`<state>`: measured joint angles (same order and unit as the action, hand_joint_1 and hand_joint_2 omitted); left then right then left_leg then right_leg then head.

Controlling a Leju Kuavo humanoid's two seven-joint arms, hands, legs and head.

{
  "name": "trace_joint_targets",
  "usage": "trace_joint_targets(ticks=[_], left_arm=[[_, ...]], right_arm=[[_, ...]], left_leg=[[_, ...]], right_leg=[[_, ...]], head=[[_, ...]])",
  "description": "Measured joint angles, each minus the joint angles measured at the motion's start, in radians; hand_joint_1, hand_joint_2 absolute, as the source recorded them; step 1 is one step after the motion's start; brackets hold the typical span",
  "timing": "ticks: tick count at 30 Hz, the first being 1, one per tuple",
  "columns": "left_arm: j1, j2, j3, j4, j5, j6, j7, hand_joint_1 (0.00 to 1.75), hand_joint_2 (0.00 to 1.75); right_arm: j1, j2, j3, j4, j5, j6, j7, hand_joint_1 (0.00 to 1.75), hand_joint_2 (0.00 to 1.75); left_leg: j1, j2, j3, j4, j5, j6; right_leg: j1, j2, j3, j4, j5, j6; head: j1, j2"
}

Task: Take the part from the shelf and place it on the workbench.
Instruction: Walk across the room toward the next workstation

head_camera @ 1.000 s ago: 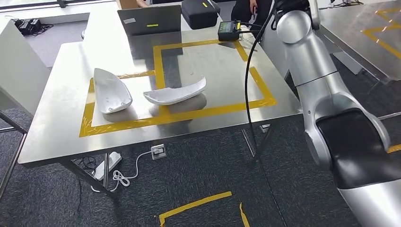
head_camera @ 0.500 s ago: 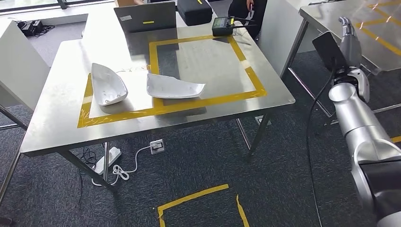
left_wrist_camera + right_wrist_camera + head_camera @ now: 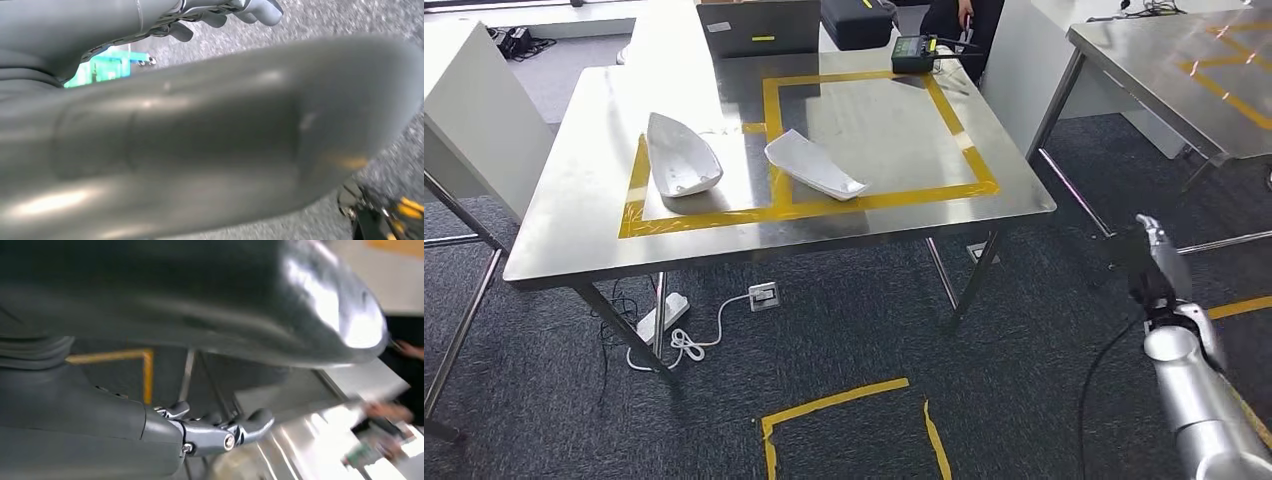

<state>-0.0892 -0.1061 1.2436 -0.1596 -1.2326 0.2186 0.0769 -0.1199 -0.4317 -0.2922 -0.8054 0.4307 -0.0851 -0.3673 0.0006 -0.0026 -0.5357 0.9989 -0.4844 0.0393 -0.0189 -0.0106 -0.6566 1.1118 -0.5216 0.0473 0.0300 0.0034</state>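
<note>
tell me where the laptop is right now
In the head view the laptop stands at the workbench's far edge, left of the black case, beyond the yellow tape square.

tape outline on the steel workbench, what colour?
Yellow. The tape outline frames two rectangles on the workbench; clearest in the head view.

Two white parts (image 3: 683, 155) (image 3: 815, 166), one workbench (image 3: 574, 240)

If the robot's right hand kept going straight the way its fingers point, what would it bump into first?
Probably nothing close. In the head view the right hand points up and away over the dark carpet, toward the second steel table at the far right. Depth is unclear, but that table's leg or edge looks like the first thing.
</note>
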Motion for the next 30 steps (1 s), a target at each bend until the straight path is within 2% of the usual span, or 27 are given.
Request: trace_joint_targets(ticks=[1,2,3,4,5,6,7,8,9,12,13,14,15,16,17,18,19,20,21,22,23,24,26,27,28,29,30], left_arm=[[-0.001,0.001,0.000,0.000,-0.002,0.000,0.001,0.00,0.00],[-0.002,0.002,0.000,0.000,-0.004,0.000,0.002,0.00,0.00],[-0.002,0.002,0.000,0.000,-0.004,0.000,0.003,0.00,0.00],[-0.002,0.002,0.000,0.000,-0.005,0.000,0.004,0.00,0.00],[-0.002,0.003,0.000,0.000,-0.005,0.000,0.004,0.00,0.00],[-0.003,0.003,0.000,0.000,-0.005,0.000,0.004,0.00,0.00],[-0.003,0.003,0.000,-0.001,-0.005,0.000,0.004,0.00,0.00],[-0.004,0.004,0.000,-0.001,-0.006,0.000,0.004,0.00,0.00],[-0.006,0.004,-0.001,-0.001,-0.007,0.000,0.004,0.00,0.00],[-0.010,0.007,-0.005,-0.001,-0.022,0.000,0.000,0.00,0.00],[-0.011,0.008,-0.007,-0.001,-0.027,0.000,-0.002,0.00,0.00],[-0.011,0.009,-0.009,0.000,-0.030,0.000,-0.006,0.00,0.00],[-0.012,0.009,-0.010,0.001,-0.029,0.000,-0.010,0.00,0.00],[-0.013,0.009,-0.010,0.001,-0.027,0.000,-0.014,0.00,0.00],[-0.013,0.009,-0.010,0.002,-0.025,0.000,-0.018,0.00,0.00],[-0.014,0.010,-0.010,0.002,-0.026,0.000,-0.020,0.00,0.00],[-0.013,0.012,-0.011,0.002,-0.032,0.000,-0.019,0.00,0.00],[-0.013,0.014,-0.013,0.002,-0.038,0.000,-0.014,0.00,0.00],[-0.012,0.016,-0.015,0.002,-0.043,0.000,-0.003,0.00,0.00],[-0.013,0.019,-0.017,0.002,-0.046,0.000,0.010,0.00,0.00],[-0.014,0.023,-0.019,0.001,-0.046,0.000,0.025,0.00,0.00],[-0.014,0.026,-0.020,0.001,-0.046,-0.001,0.039,0.00,0.00],[-0.014,0.035,-0.020,0.000,-0.049,-0.001,0.057,0.00,0.00],[-0.013,0.039,-0.022,0.000,-0.053,-0.001,0.061,0.00,0.00],[-0.013,0.042,-0.023,0.000,-0.058,-0.001,0.061,0.00,0.00],[-0.013,0.045,-0.026,0.000,-0.062,-0.001,0.057,0.00,0.00],[-0.013,0.047,-0.028,0.000,-0.065,-0.001,0.050,0.00,0.00]], right_arm=[[0.005,0.026,-0.020,0.062,0.009,0.011,-0.037,0.00,0.00],[0.010,0.048,-0.038,0.117,0.016,0.007,-0.069,0.00,0.00],[0.014,0.065,-0.051,0.162,0.020,0.000,-0.089,0.00,0.00],[0.014,0.076,-0.063,0.198,0.022,-0.002,-0.098,0.00,0.00],[0.013,0.084,-0.074,0.228,0.023,-0.003,-0.101,0.00,0.00],[0.011,0.089,-0.083,0.254,0.024,-0.002,-0.101,0.00,0.00],[0.006,0.093,-0.090,0.272,0.022,0.007,-0.100,0.00,0.00],[0.001,0.098,-0.097,0.289,0.012,0.030,-0.095,0.00,0.00],[-0.006,0.106,-0.108,0.313,-0.014,0.082,-0.083,0.00,0.00],[-0.012,0.159,-0.181,0.417,-0.184,0.378,0.032,0.00,0.00],[-0.005,0.187,-0.215,0.448,-0.242,0.466,0.088,0.00,0.00],[0.005,0.220,-0.249,0.475,-0.291,0.516,0.143,0.00,0.00],[0.017,0.255,-0.282,0.497,-0.326,0.522,0.193,0.00,0.00],[0.029,0.290,-0.314,0.518,-0.351,0.482,0.237,0.00,0.00],[0.041,0.323,-0.344,0.537,-0.371,0.408,0.273,0.00,0.00],[0.050,0.354,-0.375,0.554,-0.388,0.307,0.299,0.00,0.00],[0.056,0.384,-0.406,0.567,-0.404,0.196,0.315,0.00,0.00],[0.061,0.410,-0.435,0.576,-0.416,0.100,0.323,0.00,0.00],[0.064,0.436,-0.462,0.584,-0.425,0.030,0.324,0.00,0.00],[0.067,0.456,-0.484,0.589,-0.428,0.001,0.320,0.00,0.00],[0.068,0.475,-0.499,0.594,-0.426,0.005,0.312,0.00,0.44],[0.069,0.491,-0.510,0.597,-0.419,0.030,0.302,0.00,0.87],[0.068,0.513,-0.518,0.604,-0.388,0.088,0.280,0.00,1.75],[0.068,0.519,-0.516,0.607,-0.363,0.109,0.271,0.00,1.75],[0.068,0.525,-0.510,0.610,-0.329,0.121,0.270,0.00,1.75],[0.068,0.529,-0.498,0.613,-0.284,0.122,0.280,0.00,1.75],[0.067,0.532,-0.480,0.616,-0.231,0.117,0.297,0.00,1.75]], left_leg=[[-0.002,0.002,-0.012,0.002,0.010,0.003],[-0.005,0.003,-0.026,0.005,0.019,0.005],[-0.008,0.004,-0.041,0.009,0.028,0.005],[-0.011,0.005,-0.056,0.015,0.035,0.004],[-0.012,0.007,-0.069,0.021,0.040,0.002],[-0.012,0.008,-0.082,0.029,0.045,0.000],[-0.013,0.009,-0.092,0.037,0.049,-0.005],[-0.013,0.010,-0.098,0.041,0.054,-0.010],[-0.012,0.012,-0.101,0.044,0.059,-0.017],[-0.005,0.012,-0.104,0.043,0.070,-0.038],[-0.003,0.011,-0.111,0.055,0.053,-0.045],[-0.002,0.009,-0.121,0.082,0.020,-0.051],[0.000,0.007,-0.135,0.130,-0.030,-0.056],[0.000,0.006,-0.150,0.190,-0.079,-0.062],[0.001,0.006,-0.160,0.247,-0.113,-0.066],[0.001,0.006,-0.160,0.289,-0.125,-0.069],[0.002,0.006,-0.146,0.299,-0.113,-0.070],[0.002,0.006,-0.116,0.276,-0.089,-0.070],[0.002,0.005,-0.066,0.217,-0.064,-0.068],[0.002,0.004,-0.011,0.141,-0.057,-0.065],[0.000,0.003,0.035,0.074,-0.058,-0.060],[-0.002,0.001,0.067,0.021,-0.064,-0.055],[-0.008,-0.001,0.073,-0.005,-0.064,-0.044],[-0.007,0.000,0.066,-0.009,-0.056,-0.036],[-0.007,0.002,0.058,-0.010,-0.045,-0.028],[-0.005,0.004,0.048,-0.013,-0.033,-0.020],[-0.004,0.006,0.035,-0.015,-0.021,-0.015]], right_leg=[[-0.001,0.001,-0.021,0.069,-0.047,0.002],[-0.001,0.001,-0.035,0.131,-0.075,0.002],[-0.001,0.002,-0.037,0.168,-0.081,0.002],[-0.001,0.002,-0.020,0.169,-0.064,0.000],[-0.001,0.002,0.016,0.133,-0.037,-0.001],[0.000,0.002,0.064,0.067,-0.019,-0.004],[0.002,0.002,0.111,-0.001,-0.014,-0.009],[0.005,0.003,0.143,-0.053,-0.014,-0.016],[0.009,0.003,0.159,-0.085,-0.022,-0.024],[0.017,0.003,0.152,-0.100,-0.009,-0.052],[0.017,0.001,0.147,-0.104,0.001,-0.060],[0.016,0.000,0.140,-0.107,0.012,-0.068],[0.014,-0.001,0.129,-0.108,0.022,-0.072],[0.014,-0.002,0.117,-0.107,0.032,-0.075],[0.014,-0.003,0.104,-0.106,0.041,-0.076],[0.014,-0.004,0.090,-0.105,0.051,-0.075],[0.014,-0.004,0.076,-0.104,0.061,-0.075],[0.014,-0.004,0.063,-0.103,0.070,-0.074],[0.014,-0.003,0.050,-0.101,0.080,-0.073],[0.015,-0.001,0.041,-0.099,0.090,-0.070],[0.015,0.003,0.034,-0.099,0.099,-0.066],[0.015,0.006,0.031,-0.098,0.108,-0.061],[0.012,0.010,0.029,-0.102,0.126,-0.049],[0.010,0.012,0.027,-0.102,0.130,-0.042],[0.009,0.012,0.021,-0.093,0.117,-0.036],[0.008,0.013,0.010,-0.067,0.085,-0.030],[0.007,0.013,-0.004,-0.023,0.038,-0.026]], head=[[0.001,0.000],[0.002,0.000],[0.003,0.000],[0.003,0.000],[0.003,0.000],[0.004,0.000],[0.005,0.000],[0.006,0.000],[0.006,0.000],[0.006,0.000],[0.005,0.000],[0.003,0.000],[0.000,0.000],[-0.003,0.000],[-0.005,0.000],[-0.007,0.000],[-0.007,0.000],[-0.007,0.000],[-0.007,0.000],[-0.007,0.000],[-0.007,0.000],[-0.007,0.000],[-0.010,0.000],[-0.013,0.000],[-0.015,0.000],[-0.014,0.000],[-0.012,0.000]])
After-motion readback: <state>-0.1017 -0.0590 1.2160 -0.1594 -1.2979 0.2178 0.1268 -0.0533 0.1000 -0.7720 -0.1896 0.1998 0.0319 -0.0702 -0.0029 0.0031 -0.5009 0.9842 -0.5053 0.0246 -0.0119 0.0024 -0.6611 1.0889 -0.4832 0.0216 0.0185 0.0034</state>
